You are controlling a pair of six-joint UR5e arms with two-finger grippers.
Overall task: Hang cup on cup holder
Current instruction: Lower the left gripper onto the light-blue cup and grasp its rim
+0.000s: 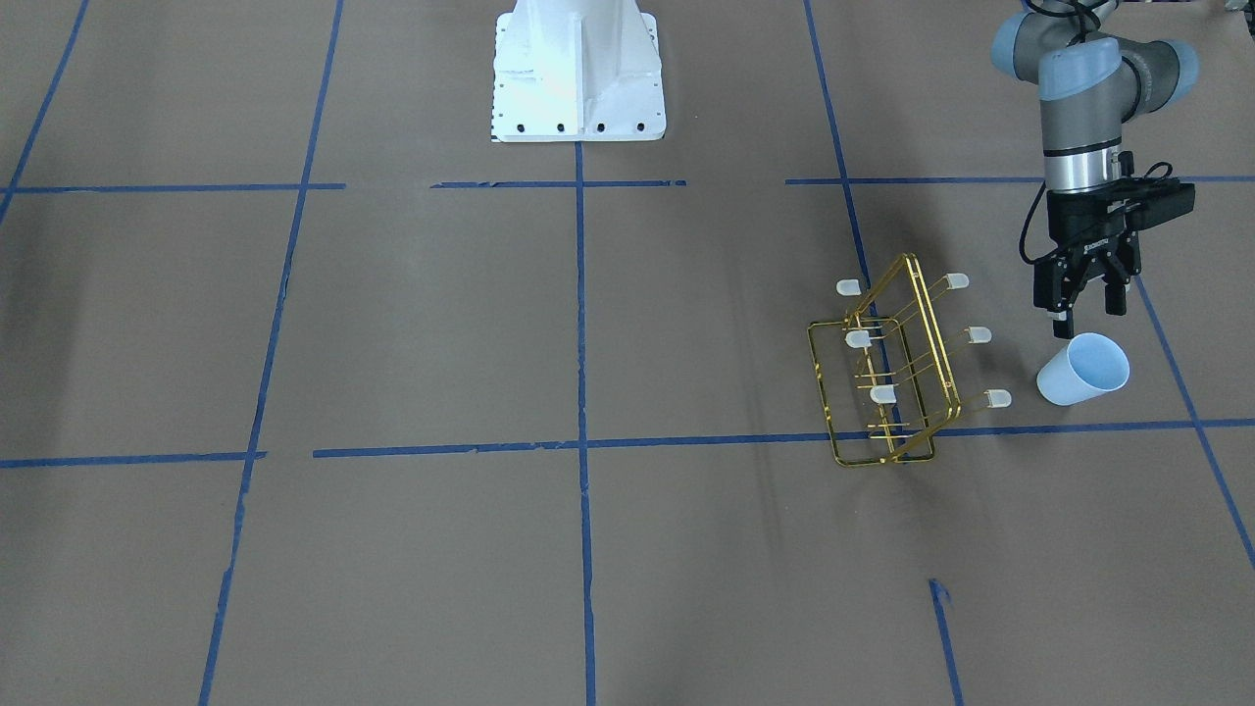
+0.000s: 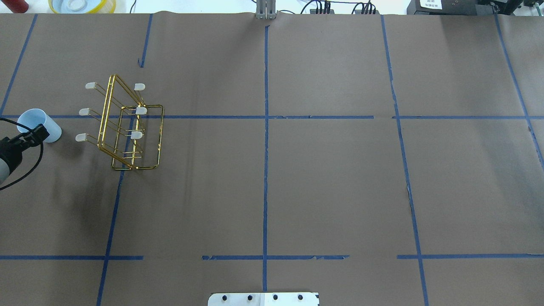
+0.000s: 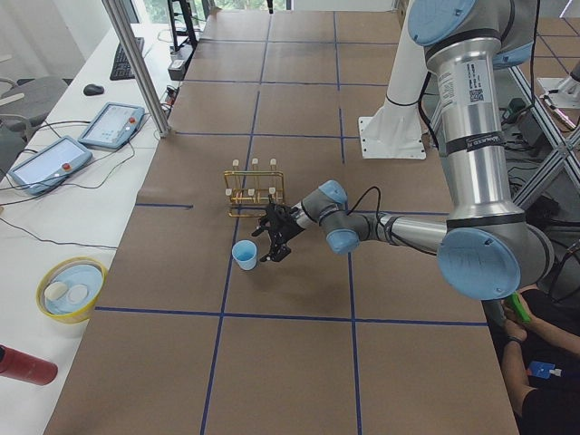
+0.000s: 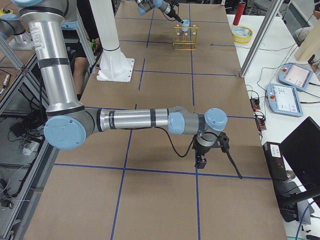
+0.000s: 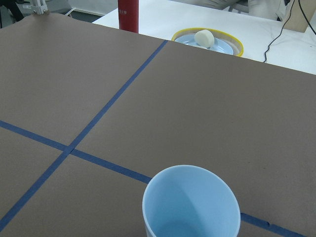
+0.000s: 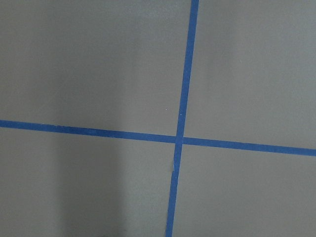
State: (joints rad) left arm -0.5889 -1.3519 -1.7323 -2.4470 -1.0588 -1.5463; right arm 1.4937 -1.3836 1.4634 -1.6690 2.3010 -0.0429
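The pale blue cup (image 1: 1083,370) stands upright on the brown paper, mouth up, a short way beside the cup holder (image 1: 887,378). That holder is a gold wire rack with slanted, white-capped prongs, and nothing hangs on it. My left gripper (image 1: 1083,299) hovers just above the cup's rim on the robot's side, open and empty. From the left wrist view the cup (image 5: 190,207) fills the lower edge, with no fingers showing. The overhead view has the cup (image 2: 36,121) at the far left, beside the cup holder (image 2: 127,127). My right gripper (image 4: 201,157) hangs low over the table far from both; whether it is open or shut I cannot tell.
A yellow-rimmed bowl (image 5: 207,42) and a red canister (image 5: 128,15) sit on the white bench beyond the table's end. The robot's white base (image 1: 578,74) stands at mid-table. Blue tape lines cross the paper. A person (image 3: 535,344) sits by the robot's side.
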